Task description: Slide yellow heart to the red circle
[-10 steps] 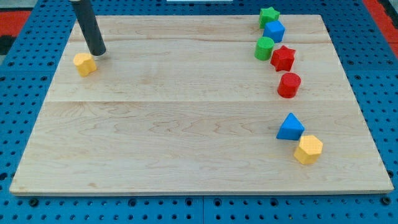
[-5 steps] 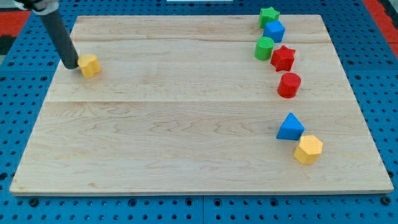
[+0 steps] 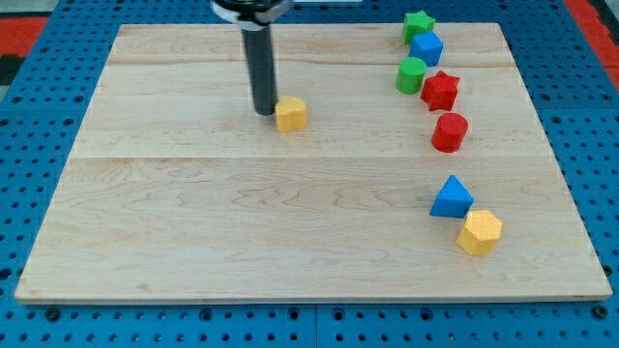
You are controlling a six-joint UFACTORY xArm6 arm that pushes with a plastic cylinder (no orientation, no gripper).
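The yellow heart (image 3: pixel 290 114) lies on the wooden board (image 3: pixel 193 213), a little left of the board's middle and in its upper half. My tip (image 3: pixel 264 111) touches the heart's left side. The red circle (image 3: pixel 450 132) stands at the view's right, well apart from the heart and slightly lower in the view.
A green star (image 3: pixel 419 23), a blue cube (image 3: pixel 427 47), a green circle (image 3: pixel 411 74) and a red star (image 3: pixel 440 90) line up above the red circle. A blue triangle (image 3: pixel 451 198) and a yellow hexagon (image 3: pixel 479 232) sit at the lower right.
My tip has swung round to the heart's left side and pushed it far to the view's right, from the board's left edge toward the middle. The other blocks have not moved.
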